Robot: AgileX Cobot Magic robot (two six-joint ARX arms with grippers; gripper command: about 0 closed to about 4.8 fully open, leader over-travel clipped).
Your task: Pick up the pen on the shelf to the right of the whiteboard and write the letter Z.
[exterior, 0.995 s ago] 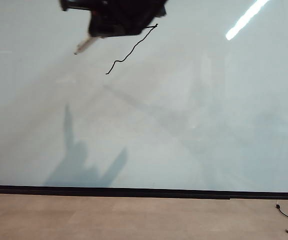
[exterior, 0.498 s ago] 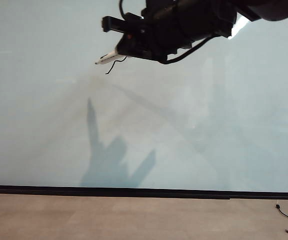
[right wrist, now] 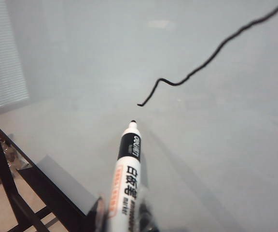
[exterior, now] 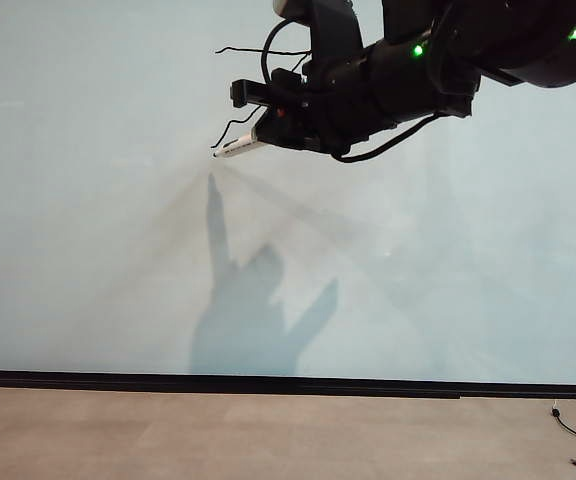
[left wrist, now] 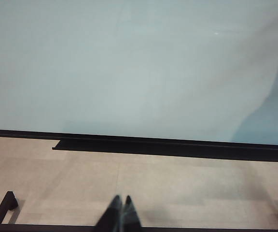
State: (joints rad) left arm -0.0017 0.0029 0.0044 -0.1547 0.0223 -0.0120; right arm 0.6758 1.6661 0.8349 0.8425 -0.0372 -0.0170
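Pen, a slim white marker (exterior: 238, 148), sits pinched in my right gripper (exterior: 268, 135) at twelve o'clock on the glossy pale whiteboard (exterior: 88, 250), exterior view. Left wrist: left gripper (left wrist: 119, 215) pressed together above the beige floor (left wrist: 177, 188). Right wrist: tip just short of the wobbly black letter Z stroke (right wrist: 197, 70).

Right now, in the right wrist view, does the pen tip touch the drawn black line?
No, the pen tip sits short of the line's end, whiteboard showing between.
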